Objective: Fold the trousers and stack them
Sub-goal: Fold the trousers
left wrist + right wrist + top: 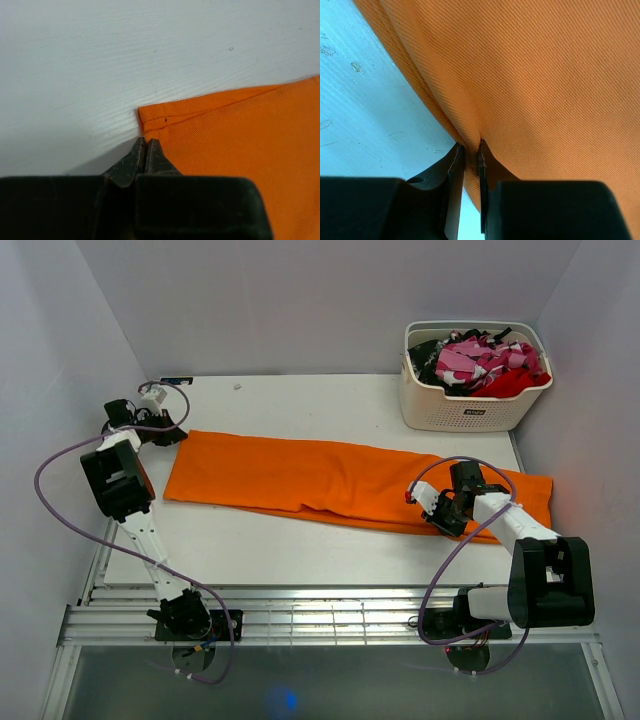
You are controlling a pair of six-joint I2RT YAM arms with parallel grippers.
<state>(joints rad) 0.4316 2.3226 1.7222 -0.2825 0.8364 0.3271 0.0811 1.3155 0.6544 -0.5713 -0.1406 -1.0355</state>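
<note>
On right pincer (470, 147), jaws nearly closed, nipping fold of large bright-orange soft cloth trousers (320, 475) near right edge of white table (300, 400). On left pincer (145, 144), jaws closed at trousers' far-left corner; hold on hem unclear. Both arms low, wrists tipped down. Trousers lie as long strip across table, apparently halved lengthwise. Cross-folds and stacking left.

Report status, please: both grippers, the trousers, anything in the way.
Left gripper shut at trousers corner, hold unclear. Right gripper shut on trousers edge. Trousers lie in one long strip. Laundry basket stands apart, far right.
</note>
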